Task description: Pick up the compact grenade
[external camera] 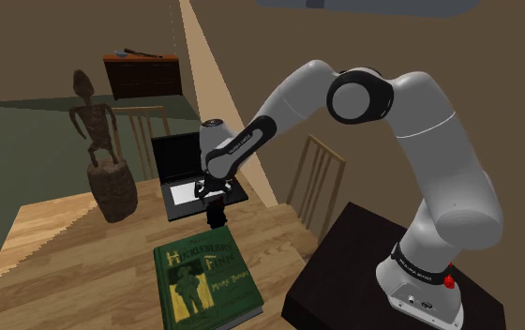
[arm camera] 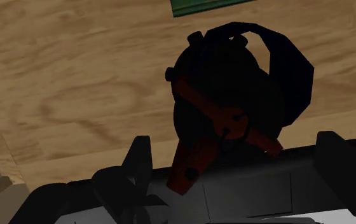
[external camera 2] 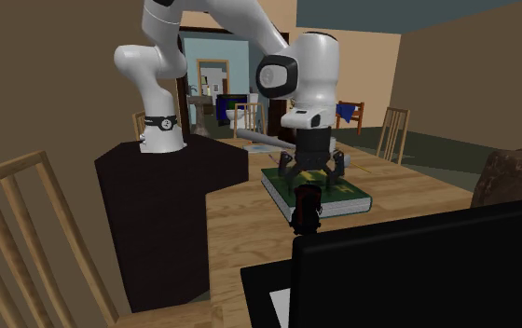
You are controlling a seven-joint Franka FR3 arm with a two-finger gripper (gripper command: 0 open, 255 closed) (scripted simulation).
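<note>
The grenade [arm camera: 221,83] stands on the table [external camera: 64,244] between the laptop [external camera: 190,178] and the book [external camera: 204,281]. The gripper [arm camera: 235,141] hangs over it, fingers spread either side. It looks hard, rounded and probably slippery, so I'd squeeze across its belly.

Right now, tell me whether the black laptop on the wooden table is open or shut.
Open: the black laptop has its screen raised above its base.

On the desk [external camera: 73,253], the book [external camera: 204,281] lies nearest the shoulder view's bottom edge. The grenade [external camera: 218,221] sits just behind the book, between it and the laptop [external camera: 187,178]. The statue [external camera: 101,155] stands behind the book, toward that view's left. The stand [external camera: 364,262] is to the book's right. The pincer [external camera: 216,204] hangs over the grenade.
</note>
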